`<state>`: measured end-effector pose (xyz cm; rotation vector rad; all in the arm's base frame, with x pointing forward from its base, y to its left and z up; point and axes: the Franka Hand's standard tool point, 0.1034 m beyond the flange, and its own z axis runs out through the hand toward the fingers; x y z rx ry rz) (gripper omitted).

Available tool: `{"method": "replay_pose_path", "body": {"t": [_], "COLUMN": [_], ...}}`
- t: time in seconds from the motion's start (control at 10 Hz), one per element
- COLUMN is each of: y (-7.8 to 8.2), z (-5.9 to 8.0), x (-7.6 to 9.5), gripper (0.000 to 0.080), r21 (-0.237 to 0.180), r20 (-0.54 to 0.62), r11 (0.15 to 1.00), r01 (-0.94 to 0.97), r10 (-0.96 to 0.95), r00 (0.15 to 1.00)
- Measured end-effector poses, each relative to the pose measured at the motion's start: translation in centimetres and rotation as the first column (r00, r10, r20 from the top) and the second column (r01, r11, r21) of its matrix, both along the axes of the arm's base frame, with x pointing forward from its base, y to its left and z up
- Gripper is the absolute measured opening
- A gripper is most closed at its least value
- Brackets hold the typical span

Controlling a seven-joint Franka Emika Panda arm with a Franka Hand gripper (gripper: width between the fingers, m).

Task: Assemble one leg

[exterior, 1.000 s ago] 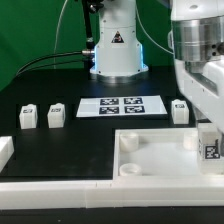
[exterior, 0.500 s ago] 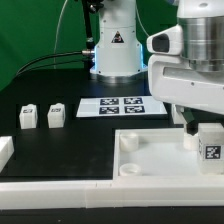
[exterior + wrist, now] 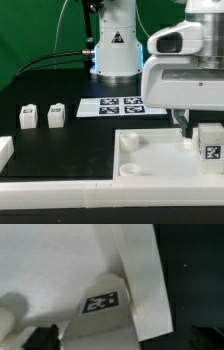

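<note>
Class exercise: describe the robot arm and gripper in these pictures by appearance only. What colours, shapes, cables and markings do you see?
The arm is glossy white with rounded, bulky housings and a dark oval inset near its top. Its base is a white column with a black triangular warning sticker and a blue glow at its foot. Black cables trail from the base. The gripper has dark fingers; the wrist view shows only their black tips.

Backdrop: green curtain (image 3: 35, 30), full width behind. Desk (image 3: 70, 145): matte black top, evenly lit. Black cables (image 3: 55, 58) trailing at rear.
</note>
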<state>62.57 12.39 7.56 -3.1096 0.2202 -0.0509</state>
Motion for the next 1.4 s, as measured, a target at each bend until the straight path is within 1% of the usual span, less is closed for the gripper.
{"method": "replay_pose_path", "body": {"t": [0.2,0.3,0.5,0.6,0.7,0.8,1.0,1.2,1.3,1.4], "y": [-0.54,-0.45,-0.46,-0.47,-0.47,-0.57,-0.57,-0.69,-0.61,-0.67], "z": [-0.07,-0.08,-0.1,-0.1,-0.11,-0.12,-0.12,-0.13,-0.12,-0.16], "x": [0.02,-0.01,-0.03,-0.03,-0.03,-0.03,-0.03,0.03,0.02,-0.01], "gripper": [0.0649,0.0649,0.0649,0.053,0.0348,0.0291,0.0291,0.0291,0.0291,0.0291], "r21": [-0.006,-0.003,-0.003,-0.003,-0.003,-0.004,-0.004,-0.001,0.003,0.017], "r20": [-0.001,-0.002,-0.002,-0.002,-0.002,-0.003,-0.003,0.005,0.004,-0.001], "r11": [0.986,0.991,0.991,0.991,0.991,0.991,0.991,0.997,1.0,0.985], "r01": [-0.169,-0.133,-0.133,-0.133,-0.133,-0.132,-0.131,-0.075,-0.014,0.171], "r10": [0.169,0.133,0.133,0.133,0.133,0.132,0.131,0.075,0.014,-0.171], "r00": [0.986,0.991,0.991,0.991,0.991,0.991,0.991,0.997,1.0,0.985]}}
